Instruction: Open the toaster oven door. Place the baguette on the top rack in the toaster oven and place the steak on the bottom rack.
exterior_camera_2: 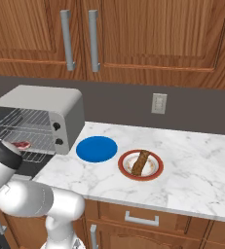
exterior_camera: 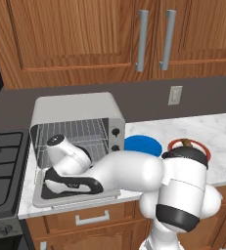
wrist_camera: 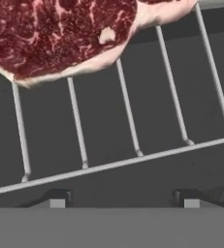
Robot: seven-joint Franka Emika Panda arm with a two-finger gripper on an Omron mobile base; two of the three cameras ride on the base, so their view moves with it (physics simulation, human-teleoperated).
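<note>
The light grey toaster oven point(exterior_camera: 80, 110) point(exterior_camera_2: 41, 104) stands open, its door point(exterior_camera: 60, 201) folded down flat in front. The red marbled steak point(wrist_camera: 60, 34) point(exterior_camera_2: 21, 144) lies on the bottom rack point(wrist_camera: 128, 111), toward its back. Above it is the bare top rack point(exterior_camera: 75, 129) point(exterior_camera_2: 21, 119). My gripper point(wrist_camera: 123, 198) hovers at the rack's front bar, open, its tips apart with nothing between them and clear of the steak. The brown baguette point(exterior_camera_2: 140, 163) rests on a red-rimmed plate point(exterior_camera_2: 155, 172) on the counter to the right; in the left base view my arm hides most of it.
A blue plate point(exterior_camera_2: 97, 148) point(exterior_camera: 143, 145) sits between the oven and the baguette's plate. A gas stove point(exterior_camera: 2, 161) lies left of the oven. Wooden wall cabinets point(exterior_camera_2: 133, 34) hang above. The marble counter point(exterior_camera_2: 196, 160) runs on to the right.
</note>
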